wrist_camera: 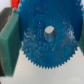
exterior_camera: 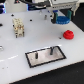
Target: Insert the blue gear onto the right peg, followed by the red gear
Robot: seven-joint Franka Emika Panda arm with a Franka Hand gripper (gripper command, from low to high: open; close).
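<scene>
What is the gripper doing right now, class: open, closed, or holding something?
Gripper: closed on the blue gear, fingers pressed against its toothed rim.

white table (exterior_camera: 15, 55) | on it: red gear (exterior_camera: 68, 34), black-framed grey plate (exterior_camera: 46, 55), beige block (exterior_camera: 19, 27)

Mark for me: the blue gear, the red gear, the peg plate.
Wide bright-blue toothed plastic gear (wrist_camera: 47, 42): wrist view, on its flat face beside the hub.
Small bright-red round plastic gear (exterior_camera: 68, 34): exterior view, on its top.
Black-framed grey rectangular peg plate (exterior_camera: 39, 60): exterior view, on bare grey surface near the pegs.
</scene>
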